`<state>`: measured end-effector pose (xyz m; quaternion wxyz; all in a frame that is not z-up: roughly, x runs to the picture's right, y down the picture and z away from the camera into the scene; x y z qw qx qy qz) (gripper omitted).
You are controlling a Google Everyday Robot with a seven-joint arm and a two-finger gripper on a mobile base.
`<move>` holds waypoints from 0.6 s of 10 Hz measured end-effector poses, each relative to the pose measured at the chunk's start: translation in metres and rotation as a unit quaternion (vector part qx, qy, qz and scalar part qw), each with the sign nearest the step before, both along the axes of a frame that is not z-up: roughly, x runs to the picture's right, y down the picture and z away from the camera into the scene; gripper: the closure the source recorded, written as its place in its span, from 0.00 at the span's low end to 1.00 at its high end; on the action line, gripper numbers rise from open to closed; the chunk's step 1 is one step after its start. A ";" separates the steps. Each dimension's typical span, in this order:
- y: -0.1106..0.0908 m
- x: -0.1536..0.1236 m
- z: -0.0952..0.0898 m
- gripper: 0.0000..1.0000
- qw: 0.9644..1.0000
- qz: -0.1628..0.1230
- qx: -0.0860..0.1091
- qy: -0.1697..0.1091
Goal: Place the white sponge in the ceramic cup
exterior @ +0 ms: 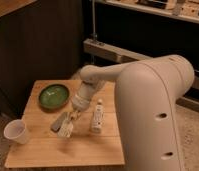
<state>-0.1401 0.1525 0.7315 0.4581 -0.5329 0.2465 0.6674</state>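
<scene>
Reaching down over the middle of the wooden worktop (48, 152), the fingers (71, 116) sit at the end of the pale arm (100, 80), which comes in from the large rounded robot body (158, 115) on the right. They point downward, and the white sponge (66, 129) is directly beneath their tips, a small pale pad lying or hanging just at the board's surface; whether it rests on the wood or is lifted clear of it cannot be told. The tips meet the upper end of the sponge and appear closed on it, with no gap visible between them, though the grip itself is partly hidden by the wrist.

Just to the camera's left of the fingers, touching or almost touching the sponge, lies the dark grey block (58, 121), set at a slant. Just to the camera's right of the fingers lies the white bottle (97, 117) on its side, its cap end pointing away from the camera. Beyond the fingers and up to the camera's left sits the green dish (54, 96), near but apart. The ceramic cup (16, 132) stands upright at the worktop's near left edge, well apart from the fingers and the sponge.
</scene>
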 end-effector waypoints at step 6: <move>0.003 -0.054 -0.001 1.00 0.997 0.000 -0.001 -0.075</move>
